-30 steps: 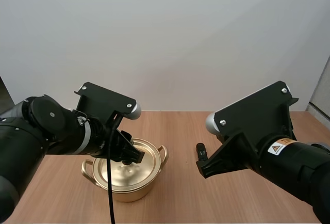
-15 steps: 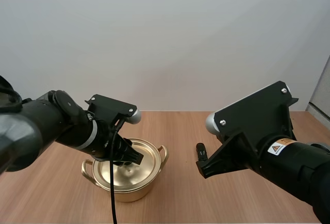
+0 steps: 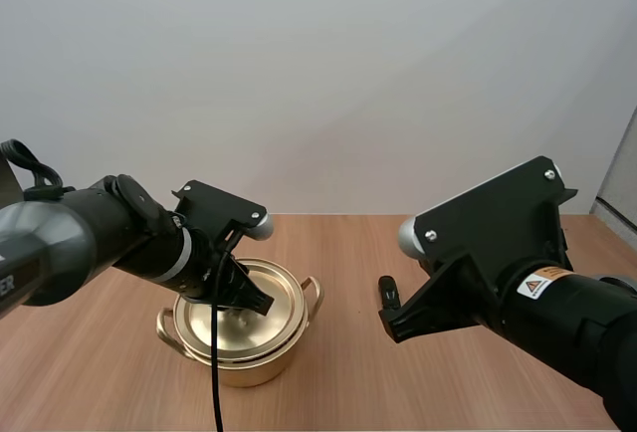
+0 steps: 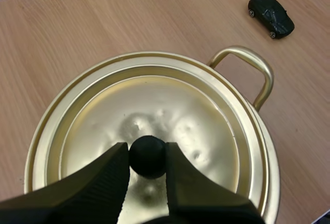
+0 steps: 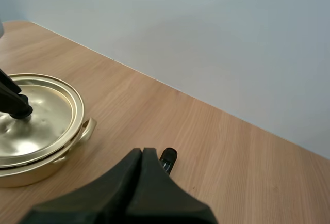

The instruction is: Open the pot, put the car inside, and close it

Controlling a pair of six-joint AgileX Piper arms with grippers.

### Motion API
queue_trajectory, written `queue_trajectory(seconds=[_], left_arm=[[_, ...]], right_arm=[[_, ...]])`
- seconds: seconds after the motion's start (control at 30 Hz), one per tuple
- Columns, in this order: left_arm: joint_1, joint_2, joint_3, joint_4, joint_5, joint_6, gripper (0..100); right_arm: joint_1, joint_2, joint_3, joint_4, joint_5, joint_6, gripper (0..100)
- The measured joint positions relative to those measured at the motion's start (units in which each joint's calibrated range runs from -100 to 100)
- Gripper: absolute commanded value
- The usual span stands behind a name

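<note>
A golden pot [image 3: 239, 364] stands on the wooden table, left of centre. My left gripper [image 3: 257, 303] is shut on the black knob [image 4: 148, 156] of the golden lid [image 4: 154, 110], and the lid sits slightly raised and tilted over the pot's rim. A small black toy car [image 3: 388, 297] lies on the table to the right of the pot; the left wrist view has the car [image 4: 270, 15] beyond the pot's handle [image 4: 250, 64]. My right gripper [image 5: 143, 154] hovers shut just in front of the car [image 5: 168, 158], its fingers together as one wedge.
The table's back edge [image 3: 328, 216] meets a plain light wall. Bare wood [image 5: 216, 146] lies around the car and between the pot and my right arm.
My left arm has moved down and closed on the knob, and the lid has risen slightly off the pot. The right arm and the car have not moved.
</note>
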Motion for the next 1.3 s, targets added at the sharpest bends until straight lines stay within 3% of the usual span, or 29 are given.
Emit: queue_trajectory(seconds=[0.23, 0.4, 0.77, 0.8, 0.97, 1.0, 1.3], left_arm=[[0.00, -2.71, -4.35, -3.96, 9.76, 1.25, 0], [0.00, -10.07, -12.56, -9.77, 17.46, -0.23, 0], [0.19, -29.32, -31.10, -13.16, 11.36, -9.14, 0], [0.44, -30.36, -32.20, -13.16, 11.20, -9.14, 0], [1.60, -31.42, -35.30, -13.05, 12.11, -9.79, 0], [1.66, -31.42, -35.30, -13.05, 11.70, -9.79, 0], [1.66, -31.42, -35.30, -13.05, 11.54, -9.79, 0]], right_arm=[[-0.17, 0.52, 1.45, -0.25, -3.09, 0.22, 0], [-0.17, 7.22, 2.83, -2.09, -11.06, 0.22, 0], [-0.17, 27.94, -2.16, -1.70, -28.99, 1.32, 0], [-0.17, 29.92, -3.37, -1.70, -28.46, 1.32, 3], [-0.17, 39.07, -8.84, -0.30, -25.38, 1.32, 84], [-0.17, 41.05, -9.60, 0.19, -25.38, 1.32, 89], [-0.17, 57.13, -11.94, 5.46, -25.58, 1.17, 84]])
